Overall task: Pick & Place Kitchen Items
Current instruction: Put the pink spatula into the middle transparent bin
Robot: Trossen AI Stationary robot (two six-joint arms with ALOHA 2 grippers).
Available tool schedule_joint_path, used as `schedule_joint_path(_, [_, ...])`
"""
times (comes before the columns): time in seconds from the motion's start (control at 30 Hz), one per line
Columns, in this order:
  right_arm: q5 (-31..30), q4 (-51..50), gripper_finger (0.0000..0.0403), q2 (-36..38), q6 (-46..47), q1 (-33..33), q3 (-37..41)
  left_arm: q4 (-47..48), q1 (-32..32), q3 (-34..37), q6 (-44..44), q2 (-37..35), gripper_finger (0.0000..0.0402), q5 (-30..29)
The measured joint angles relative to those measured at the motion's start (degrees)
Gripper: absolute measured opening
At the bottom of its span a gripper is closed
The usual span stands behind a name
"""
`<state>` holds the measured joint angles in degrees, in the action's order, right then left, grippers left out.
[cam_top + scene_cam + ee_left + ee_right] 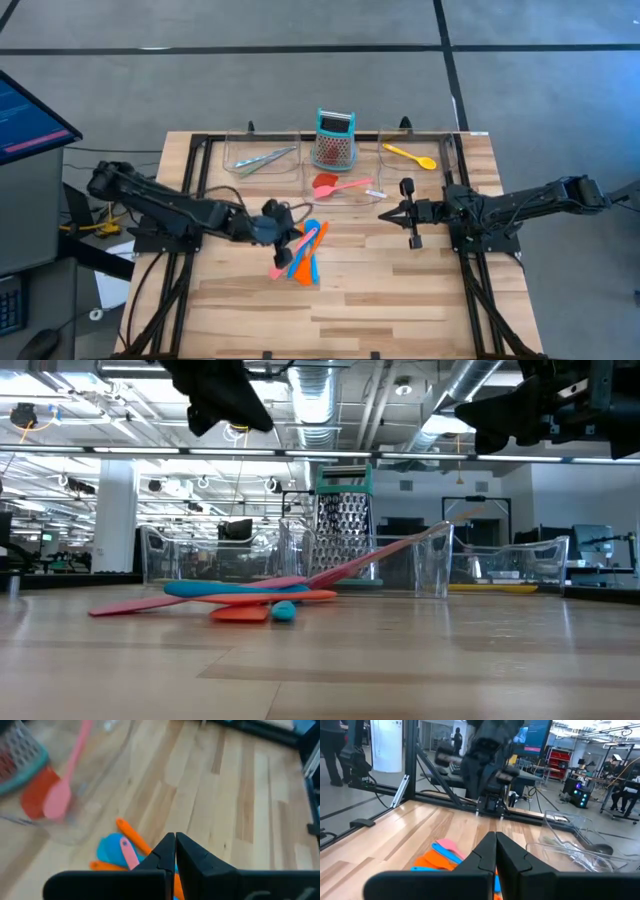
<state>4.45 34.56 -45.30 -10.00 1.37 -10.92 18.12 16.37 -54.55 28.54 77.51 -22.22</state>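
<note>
Under the left gripper (296, 240), utensils (303, 255) overlap confusingly.

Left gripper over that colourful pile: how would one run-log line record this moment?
left gripper: shut, empty, above utensil pile | right gripper: shut, waiting mid-table | middle tray: red and pink utensils

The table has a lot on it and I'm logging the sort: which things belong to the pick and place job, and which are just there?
Job things:
- pile of plastic utensils
- pink spoon
- red spatula
- yellow spoon
- metal tongs

Just there:
- grater
- clear trays
- monitor
</note>
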Motion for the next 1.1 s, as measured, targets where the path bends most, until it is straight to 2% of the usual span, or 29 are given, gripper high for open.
schedule_joint_path(0.27, [-0.02,-1.31,0.0,-0.01,-0.01,0.0,0.0,0.89,2.49,-7.86,2.1,12.04,0.0001,-0.03])
schedule_joint_path(0.37, [-0.02,-1.4,0.0,-0.02,0.0,0.0,0.0,8.31,2.46,-11.28,4.81,13.74,0.0001,0.61])
schedule_joint_path(0.5, [-0.02,-2.6,0.0,-0.02,0.0,0.0,0.0,20.38,1.95,-12.97,14.87,14.97,0.0001,2.09])
schedule_joint_path(0.57, [-0.08,-3.79,0.0,-0.02,0.0,0.0,0.0,22.54,1.89,-13.04,17.6,15.45,0.0001,3.73])
schedule_joint_path(0.73, [-2.81,-4.81,0.0,-0.3,-0.13,0.0,0.0,22.56,1.93,-11.86,17.91,16.27,0.0001,7.87])
schedule_joint_path(0.9, [-3.65,-5.35,0.0,-1.56,-0.44,0.0,0.0,22.32,2.04,-8.58,14.47,16.27,0.0012,8.28])
schedule_joint_path(1.1, [-3.67,-5.48,0.0,-3.93,-0.44,0.0,0.0,19.55,1.5,-3.82,10.64,16.27,0.0048,7.58])
